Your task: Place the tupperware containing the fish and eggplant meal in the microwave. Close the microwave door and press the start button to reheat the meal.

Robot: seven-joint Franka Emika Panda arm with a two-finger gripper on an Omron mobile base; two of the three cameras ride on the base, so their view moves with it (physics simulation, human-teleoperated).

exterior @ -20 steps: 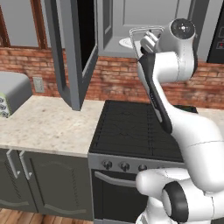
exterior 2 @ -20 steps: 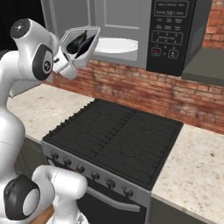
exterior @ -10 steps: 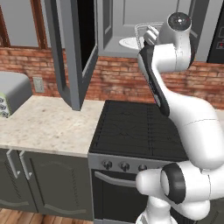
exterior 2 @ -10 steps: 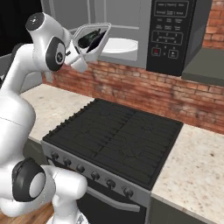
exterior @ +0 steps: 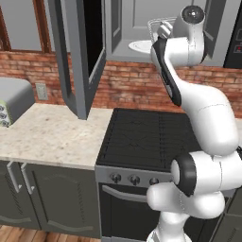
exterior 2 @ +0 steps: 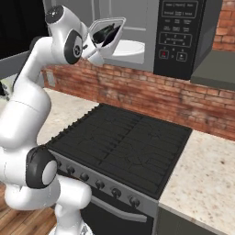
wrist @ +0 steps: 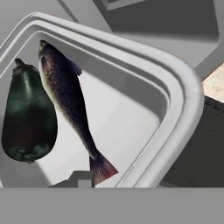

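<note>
Tupperware at the microwave mouth
My pincer (exterior 2: 94,42) pinches the tilted tupperware (exterior 2: 106,33), fish (wrist: 70,98) and eggplant (wrist: 28,120) inside, before the microwave (exterior 2: 151,34).

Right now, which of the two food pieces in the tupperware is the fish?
The long, slim speckled piece with the reddish tail fin, the fish. Beside it, the eggplant is the plump, dark green oval in the tupperware.

Black stove (exterior: 151,137), brick wall (exterior 2: 151,94), perhaps a toaster (exterior: 12,101).
</note>
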